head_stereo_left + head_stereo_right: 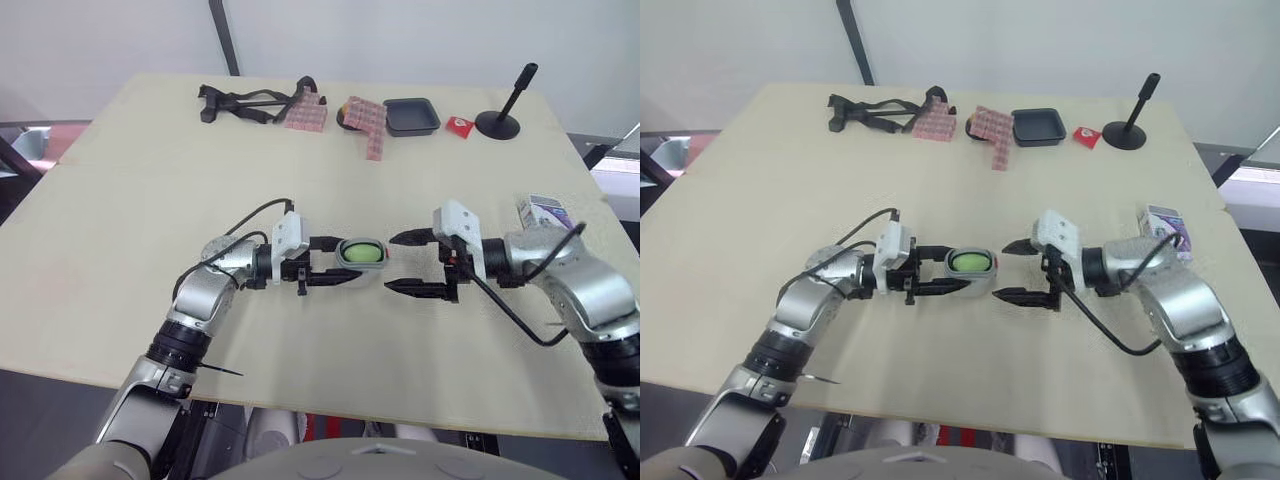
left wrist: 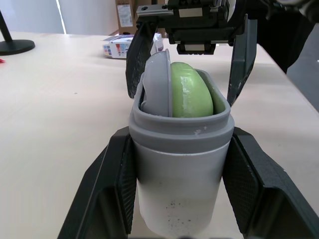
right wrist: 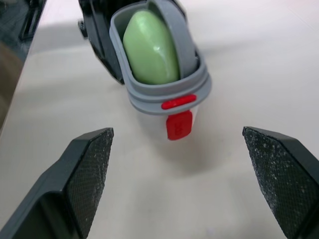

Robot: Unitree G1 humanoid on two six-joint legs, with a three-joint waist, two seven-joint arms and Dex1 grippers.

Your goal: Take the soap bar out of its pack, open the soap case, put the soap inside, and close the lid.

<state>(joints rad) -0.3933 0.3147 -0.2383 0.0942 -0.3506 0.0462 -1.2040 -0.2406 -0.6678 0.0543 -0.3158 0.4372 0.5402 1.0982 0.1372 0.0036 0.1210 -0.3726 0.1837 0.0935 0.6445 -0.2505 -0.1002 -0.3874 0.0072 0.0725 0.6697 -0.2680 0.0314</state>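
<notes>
My left gripper (image 1: 337, 260) is shut on the grey soap case (image 1: 361, 253), holding it just above the middle of the table. The green soap (image 2: 192, 94) sits inside the case, and the grey lid (image 2: 158, 84) stands partly open beside it. A red latch (image 3: 178, 124) hangs from the case's end facing my right gripper (image 1: 392, 262). That gripper is open and empty, its fingers (image 2: 241, 59) a short way from the case on either side of that end. The soap pack (image 1: 545, 212), a white and purple box, lies behind my right arm.
At the far edge lie a black tray (image 1: 411, 116), a black stand (image 1: 498, 122), a small red item (image 1: 460, 126), pink checkered pieces (image 1: 367, 125) and a black strapped tool (image 1: 245, 103). The table's front edge runs close under both arms.
</notes>
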